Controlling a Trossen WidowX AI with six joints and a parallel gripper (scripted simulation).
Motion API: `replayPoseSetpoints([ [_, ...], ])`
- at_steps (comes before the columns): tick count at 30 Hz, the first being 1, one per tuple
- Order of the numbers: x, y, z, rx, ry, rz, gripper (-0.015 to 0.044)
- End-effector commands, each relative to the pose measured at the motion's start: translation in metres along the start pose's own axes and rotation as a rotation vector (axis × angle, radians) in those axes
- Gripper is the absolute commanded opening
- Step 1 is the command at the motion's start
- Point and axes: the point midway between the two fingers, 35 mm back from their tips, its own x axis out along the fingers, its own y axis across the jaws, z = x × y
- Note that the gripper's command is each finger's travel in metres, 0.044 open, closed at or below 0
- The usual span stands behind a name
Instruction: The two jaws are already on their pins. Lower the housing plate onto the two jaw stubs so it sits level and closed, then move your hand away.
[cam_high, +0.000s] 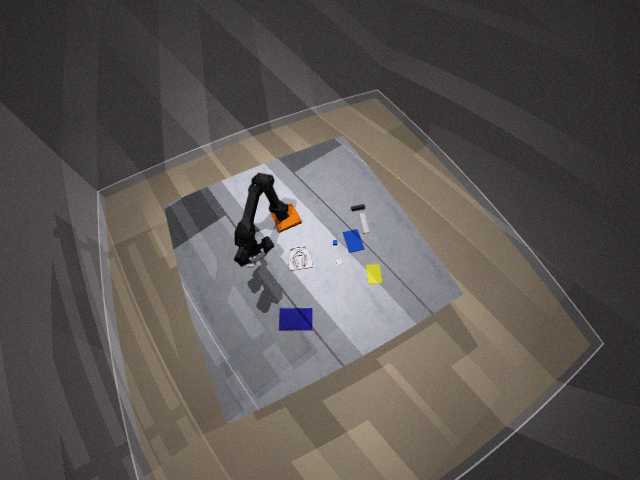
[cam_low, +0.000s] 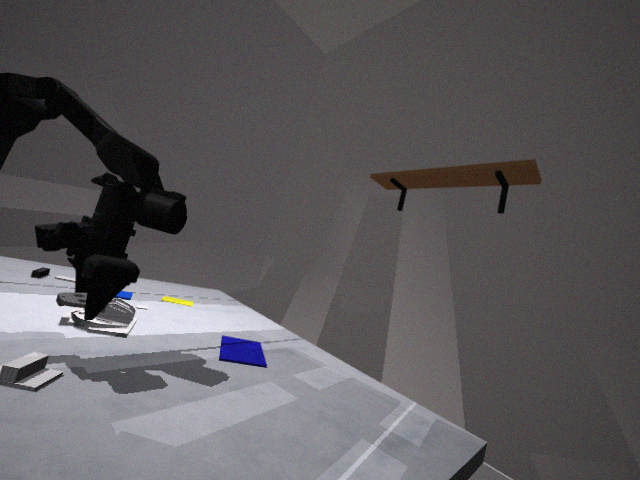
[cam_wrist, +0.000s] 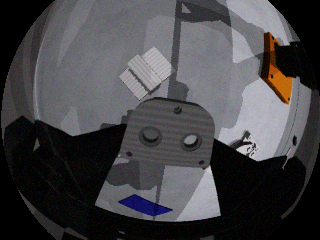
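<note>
In top, looks steeply down from far above the table (cam_high: 330, 320) (cam_low: 310, 413) (cam_wrist: 100, 65). In exterior, looks low across it from much nearer, towards a wall shelf (cam_low: 465, 174). In wrist, peers down close up. Shares the dark-blue mat (cam_high: 295, 319) (cam_low: 242, 351) (cam_wrist: 145, 205) across all three.

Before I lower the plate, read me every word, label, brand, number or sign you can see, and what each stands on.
No readable text in any view.
Housing plate: holes, no lettering that I can make out.
White assembly on the table: small dark marks on it, too small and blurred to read.
</note>
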Motion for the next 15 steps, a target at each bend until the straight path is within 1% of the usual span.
replayPoseSetpoints([
  [1,-0.001,-0.007,-0.005,-0.107,-0.001,0.006,0.0351],
  [15,-0.001,-0.029,-0.020,-0.425,0.000,0.004,0.0351],
])
